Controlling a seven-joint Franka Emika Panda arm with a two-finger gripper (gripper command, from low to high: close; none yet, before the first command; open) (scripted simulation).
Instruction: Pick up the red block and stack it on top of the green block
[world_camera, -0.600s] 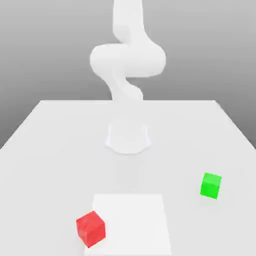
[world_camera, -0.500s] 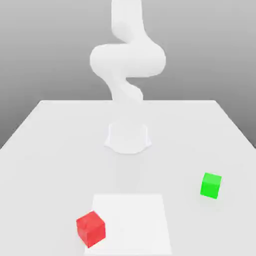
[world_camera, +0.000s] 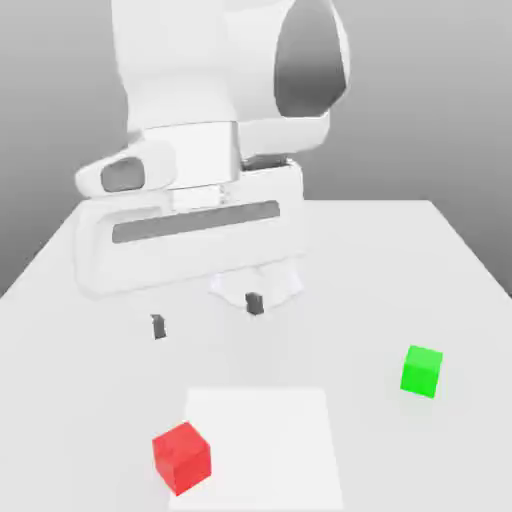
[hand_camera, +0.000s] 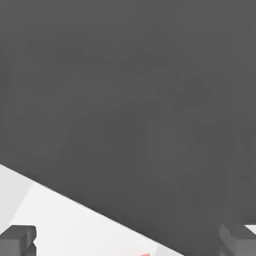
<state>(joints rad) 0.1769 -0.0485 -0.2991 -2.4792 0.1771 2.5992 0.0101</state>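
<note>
1. Claw: two short dark fingertips set wide apart, hanging under a broad white hand body, pointing down; nothing between them. It hovers above the table, clear of both blocks. In the hand view its fingertips stand at opposite edges with bare table between.
2. Arm: white, bulky, close to the exterior camera, covering the upper middle of that view; a grey oval face shows on its upper joint.
3. Red block: small matte cube resting on the table towards the exterior view's left and near the front edge, turned slightly so a corner faces forward. It sits at the left rim of a paler square patch. The claw is above and behind it, not touching. A thin red sliver shows at the edge of the hand view.
4. Green block: small matte cube on the table towards the exterior view's right, well apart from the red block, standing flat.
5. Table: plain white surface before a grey backdrop.
</note>
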